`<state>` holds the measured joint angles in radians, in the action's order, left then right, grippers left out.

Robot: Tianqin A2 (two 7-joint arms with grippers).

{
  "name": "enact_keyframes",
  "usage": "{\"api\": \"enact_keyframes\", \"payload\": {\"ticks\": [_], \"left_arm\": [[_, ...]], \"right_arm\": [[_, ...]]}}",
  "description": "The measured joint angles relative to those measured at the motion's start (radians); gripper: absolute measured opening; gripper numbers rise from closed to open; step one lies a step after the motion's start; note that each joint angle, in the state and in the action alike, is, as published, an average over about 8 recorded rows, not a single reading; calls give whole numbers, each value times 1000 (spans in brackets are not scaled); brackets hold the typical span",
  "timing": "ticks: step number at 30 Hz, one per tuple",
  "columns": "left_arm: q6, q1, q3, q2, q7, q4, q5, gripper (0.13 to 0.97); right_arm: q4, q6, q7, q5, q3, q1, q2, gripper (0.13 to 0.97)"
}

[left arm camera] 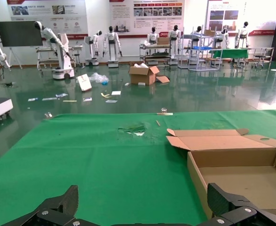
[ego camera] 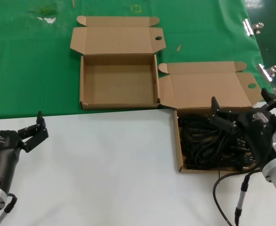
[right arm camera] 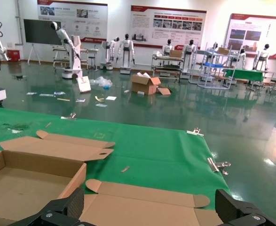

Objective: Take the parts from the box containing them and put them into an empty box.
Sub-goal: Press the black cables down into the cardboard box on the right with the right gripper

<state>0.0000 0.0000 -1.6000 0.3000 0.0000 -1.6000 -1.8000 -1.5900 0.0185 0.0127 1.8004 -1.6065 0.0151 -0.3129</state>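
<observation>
The parts [ego camera: 208, 141], a tangle of black cables, are heaped in the box containing them [ego camera: 208, 87] at the lower right of the head view, its lid folded back so they can be reached from above. The right end effector [ego camera: 243, 113] is held over them, fingers spread and empty, seemingly ready to descend. The empty box [ego camera: 119, 77] lies open at upper centre to receive them, while the left end effector [ego camera: 34, 132] is parked, open and empty, over the white tabletop [ego camera: 105, 165] at lower left.

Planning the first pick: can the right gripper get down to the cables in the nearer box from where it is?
Probably yes. The right gripper is open above the cables; the box has its lid folded back, with nothing between them.
</observation>
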Motion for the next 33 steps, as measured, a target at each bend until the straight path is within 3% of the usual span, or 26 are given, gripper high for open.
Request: {"api": "enact_keyframes", "payload": {"ticks": [33], "left_arm": [[0,0,0,0,0,0,0,949]], "right_arm": [[0,0,0,0,0,0,0,966]]}}
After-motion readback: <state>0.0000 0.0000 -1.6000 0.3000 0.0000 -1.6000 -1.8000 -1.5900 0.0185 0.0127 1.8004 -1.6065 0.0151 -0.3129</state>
